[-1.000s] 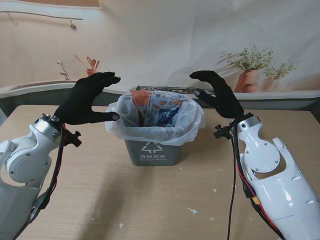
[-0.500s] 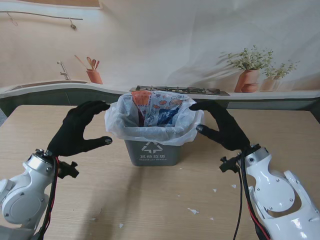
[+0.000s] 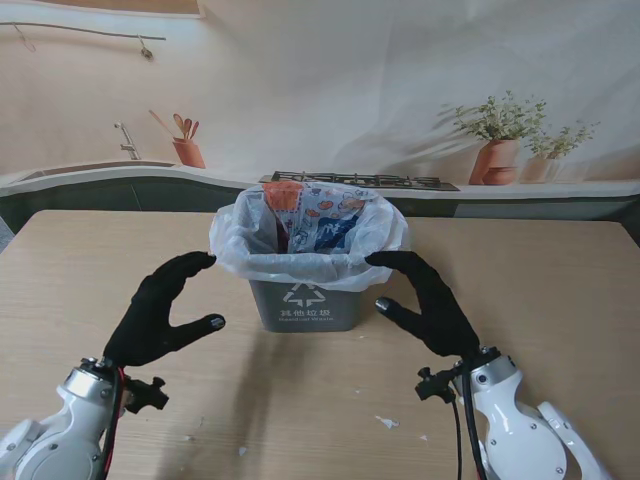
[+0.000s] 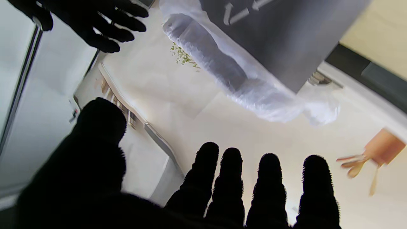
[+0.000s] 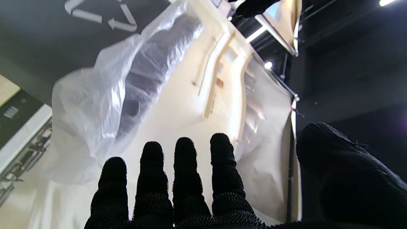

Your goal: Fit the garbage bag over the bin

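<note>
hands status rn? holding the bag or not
Left hand: open, holding nothing, beside the bin, clear of the bag.
Right hand: open, holding nothing, clear of the bag.

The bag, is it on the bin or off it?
On. The garbage bag lines the grey bin, its white edge folded out over the rim all round. Both hands are apart from it.

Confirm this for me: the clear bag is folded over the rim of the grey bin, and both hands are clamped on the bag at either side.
Not quite. The bag is folded over the rim of the grey bin, but neither hand is clamped on it. The stand view shows the left hand and right hand open, fingers apart, beside the bin and holding nothing.
</note>
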